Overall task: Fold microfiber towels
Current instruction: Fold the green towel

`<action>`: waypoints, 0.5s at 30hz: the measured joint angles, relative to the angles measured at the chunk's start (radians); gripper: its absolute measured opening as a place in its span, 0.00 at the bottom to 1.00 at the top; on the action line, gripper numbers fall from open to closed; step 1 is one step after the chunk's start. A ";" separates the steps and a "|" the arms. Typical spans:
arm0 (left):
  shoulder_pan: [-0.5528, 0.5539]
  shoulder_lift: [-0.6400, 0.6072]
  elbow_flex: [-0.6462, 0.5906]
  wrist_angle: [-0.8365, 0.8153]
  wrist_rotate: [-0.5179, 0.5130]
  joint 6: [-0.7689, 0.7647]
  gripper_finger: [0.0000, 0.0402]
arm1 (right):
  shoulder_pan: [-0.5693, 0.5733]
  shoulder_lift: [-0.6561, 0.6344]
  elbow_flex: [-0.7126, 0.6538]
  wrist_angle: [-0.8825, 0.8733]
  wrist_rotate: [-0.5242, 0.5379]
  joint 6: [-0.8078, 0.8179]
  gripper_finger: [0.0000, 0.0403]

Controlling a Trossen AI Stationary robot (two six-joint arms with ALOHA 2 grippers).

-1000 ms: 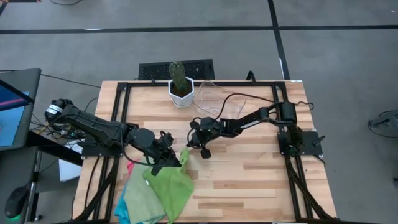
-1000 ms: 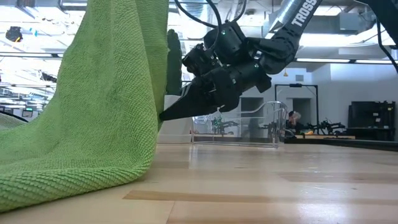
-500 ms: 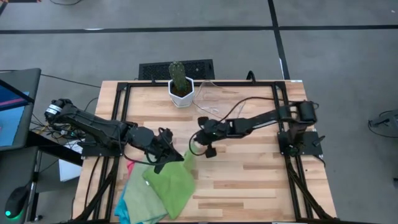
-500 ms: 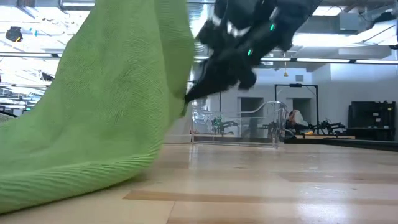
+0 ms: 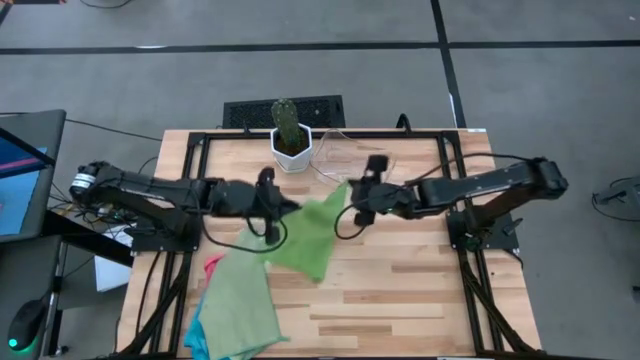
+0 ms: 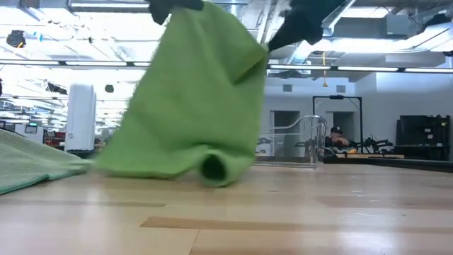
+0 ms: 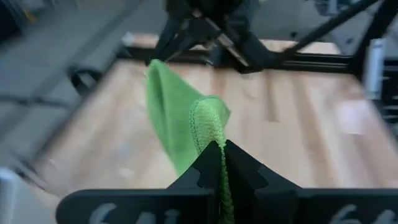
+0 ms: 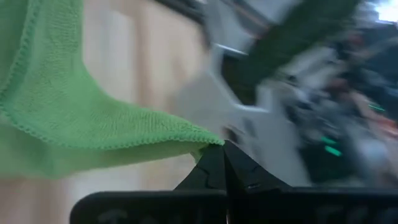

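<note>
Wooden slatted surface [image 5: 400, 280] carries the work. One light green square microfiber towel [image 5: 312, 232] hangs stretched between both arms, lower edge touching the wood. Left gripper [image 5: 272, 203] is clamped on one upper corner; right gripper [image 5: 358, 200] is clamped on the other, likely to spread the cloth flat for folding. Remaining stacked green, turquoise and pink towels [image 5: 232, 312] lie nearby.
</note>
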 joint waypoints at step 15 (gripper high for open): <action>0.036 0.000 0.115 0.067 -0.192 0.510 0.00 | 0.166 -0.130 0.000 -0.039 0.592 -0.113 0.01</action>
